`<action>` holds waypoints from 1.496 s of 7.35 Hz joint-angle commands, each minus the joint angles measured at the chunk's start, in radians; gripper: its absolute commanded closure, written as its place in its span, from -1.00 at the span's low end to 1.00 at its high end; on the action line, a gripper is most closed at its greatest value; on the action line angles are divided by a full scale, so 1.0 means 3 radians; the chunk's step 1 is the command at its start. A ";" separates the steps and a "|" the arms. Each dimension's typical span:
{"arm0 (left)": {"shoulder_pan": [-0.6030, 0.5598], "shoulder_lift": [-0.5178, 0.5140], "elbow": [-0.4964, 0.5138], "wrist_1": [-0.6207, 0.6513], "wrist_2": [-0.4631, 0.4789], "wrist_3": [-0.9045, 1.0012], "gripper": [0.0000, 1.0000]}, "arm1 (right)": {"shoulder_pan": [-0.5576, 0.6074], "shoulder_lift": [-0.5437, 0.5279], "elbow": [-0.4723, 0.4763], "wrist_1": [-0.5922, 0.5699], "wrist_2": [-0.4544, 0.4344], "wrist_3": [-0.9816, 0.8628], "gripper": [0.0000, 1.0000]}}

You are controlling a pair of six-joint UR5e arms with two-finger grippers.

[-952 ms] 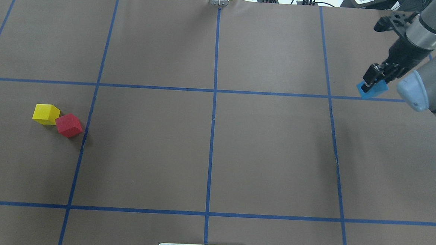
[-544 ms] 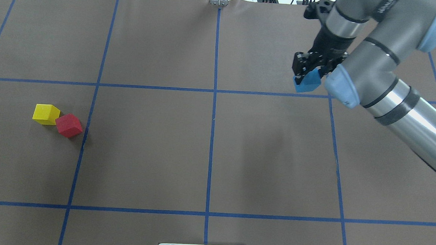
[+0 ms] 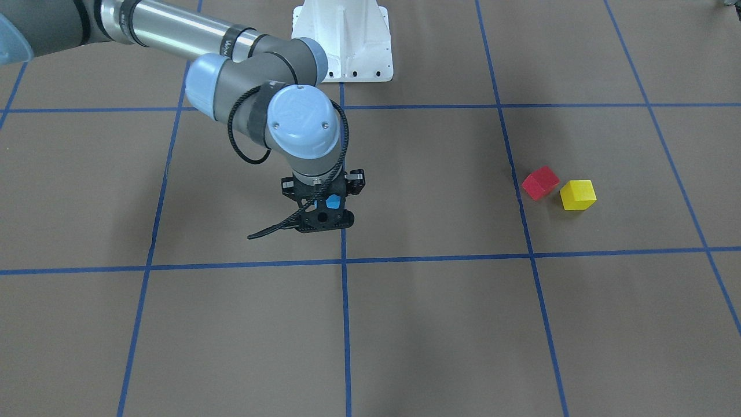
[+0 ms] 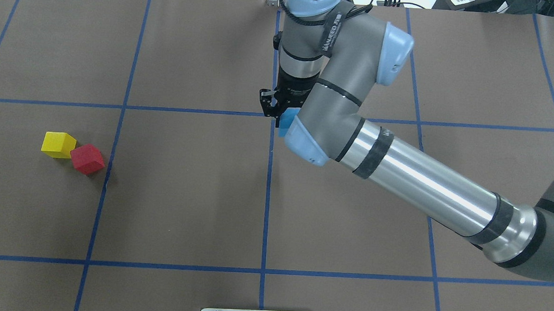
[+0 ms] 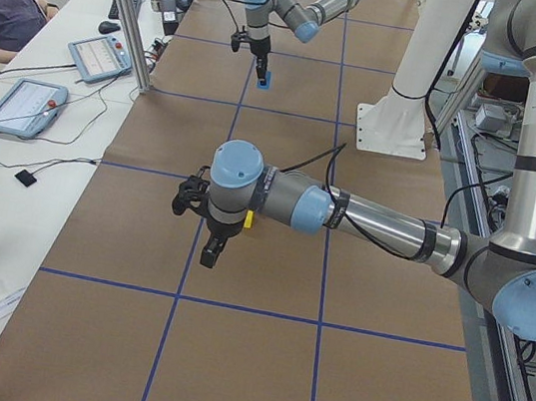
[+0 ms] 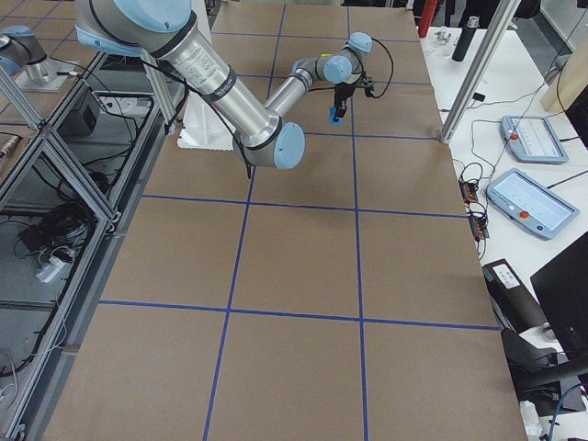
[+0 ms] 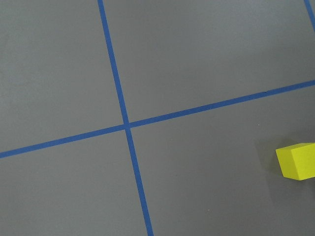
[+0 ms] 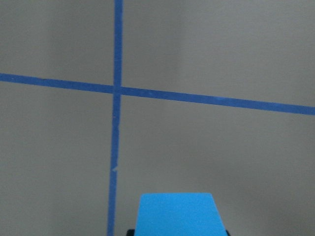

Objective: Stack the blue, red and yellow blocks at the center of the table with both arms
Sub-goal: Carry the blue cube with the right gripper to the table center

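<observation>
My right gripper (image 4: 280,118) is shut on the blue block (image 4: 285,123) and holds it over the table's centre line, near a tape crossing. The block also shows in the front view (image 3: 333,202) and at the bottom of the right wrist view (image 8: 176,211). The red block (image 4: 87,159) and the yellow block (image 4: 58,144) lie touching on the table's left side. The yellow block sits at the right edge of the left wrist view (image 7: 297,161). My left gripper (image 5: 212,250) shows only in the exterior left view; I cannot tell whether it is open or shut.
Brown paper with a blue tape grid (image 4: 267,197) covers the table. The white robot base (image 3: 343,40) stands at the table's edge. Tablets and cables (image 6: 533,197) lie on the side bench beyond the table.
My right arm has swept left from the table's far right to the centre line, carrying the blue block. The red and yellow blocks have not moved.
</observation>
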 commanded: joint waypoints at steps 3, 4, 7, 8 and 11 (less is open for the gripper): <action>0.0004 -0.0009 0.0055 -0.0020 0.0001 0.0000 -1.00 | -0.0157 -0.0075 -0.0182 0.0297 -0.0107 0.0180 1.00; 0.0004 -0.0009 0.0055 -0.0020 0.0001 0.0000 -1.00 | -0.0157 -0.0075 -0.0192 0.0297 -0.0102 0.0195 1.00; 0.0004 -0.0009 0.0101 -0.0046 0.0001 0.0005 -1.00 | -0.0218 -0.0095 -0.0202 0.0399 -0.0107 0.0200 0.10; 0.0004 -0.0009 0.0116 -0.0046 0.0001 0.0010 -1.00 | -0.0234 -0.0090 -0.0202 0.0415 -0.0107 0.0215 0.08; 0.0004 -0.0009 0.0122 -0.0046 0.0001 0.0010 -1.00 | -0.0285 -0.0115 -0.0202 0.0522 -0.0132 0.0226 -0.97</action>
